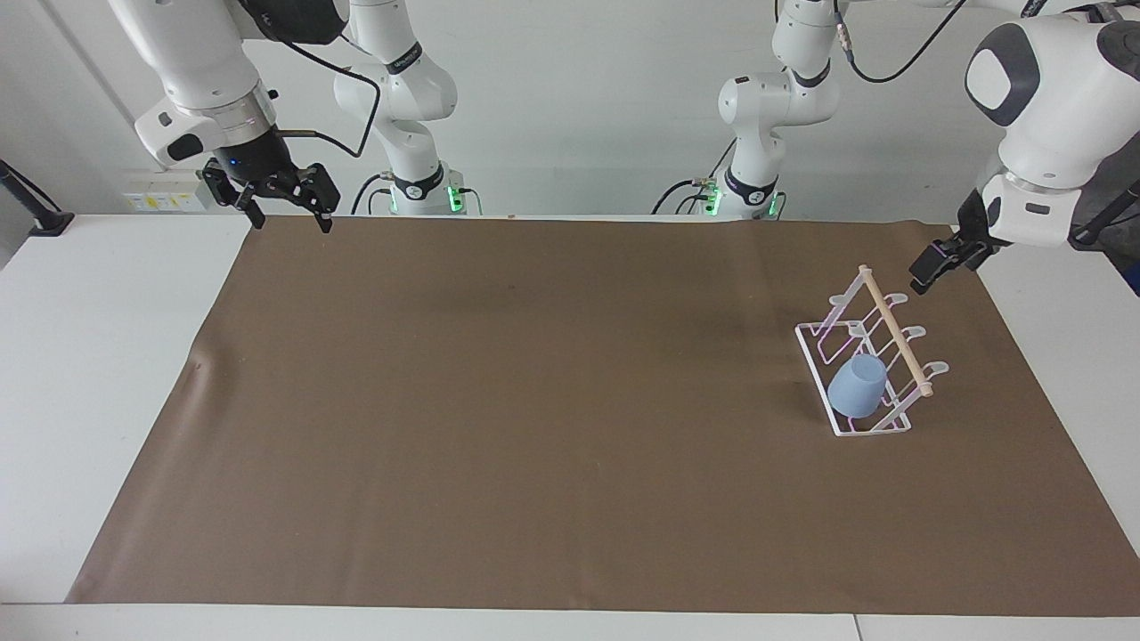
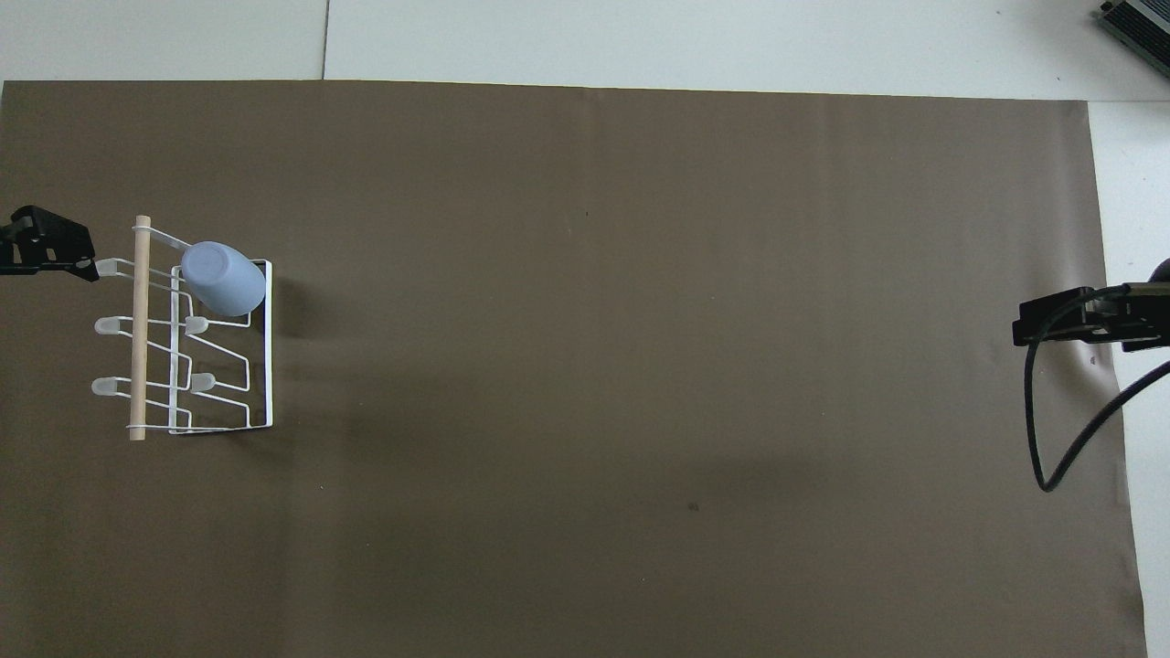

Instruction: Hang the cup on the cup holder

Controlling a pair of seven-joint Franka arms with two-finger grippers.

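Brown mat on white table, pale wall

No readable text, label or number anywhere: the arms' small markings are too tiny to make out, everything else plain.

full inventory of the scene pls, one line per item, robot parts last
cup: 1, light blue, mouth-down on a prong at the cup holder's end farther from the robots
cup holder: 1, white wire with a wooden dowel on top, at the left arm's end of the table
table cover: 1, brown, spread over the white table
left gripper: 1, black, open, empty, in the air beside the cup holder
right gripper: 1, black, open, empty, waits over the cover's edge at its end of the table
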